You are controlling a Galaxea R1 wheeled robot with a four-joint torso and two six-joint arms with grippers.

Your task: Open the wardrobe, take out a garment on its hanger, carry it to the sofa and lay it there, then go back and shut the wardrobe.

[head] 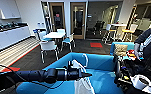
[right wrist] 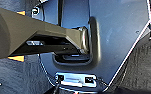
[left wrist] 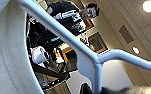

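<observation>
My left arm reaches out over the near edge of the sofa (head: 101, 67), and my left gripper (head: 87, 74) appears clamped on the hanger (left wrist: 73, 42), though I cannot see the fingers themselves; the wrist view shows the hanger's white bar and neck running right past the camera. The shirt (head: 82, 83) hangs from it just right of the gripper, drooping over the blue seat, with the hanger's white hook and neck rising above the arm. I judge the load very light: thin cloth that folds and slides, on a stiff, smooth plastic frame. The hanger is the only firm place to hold, best near the neck where the bar meets the hook, since the cloth alone would slip or bunch. A tilted hanger could let the shirt slide off one shoulder. Of my right gripper I cannot tell whether it is open. A person (head: 147, 45) stands at the far right beside the sofa.
</observation>
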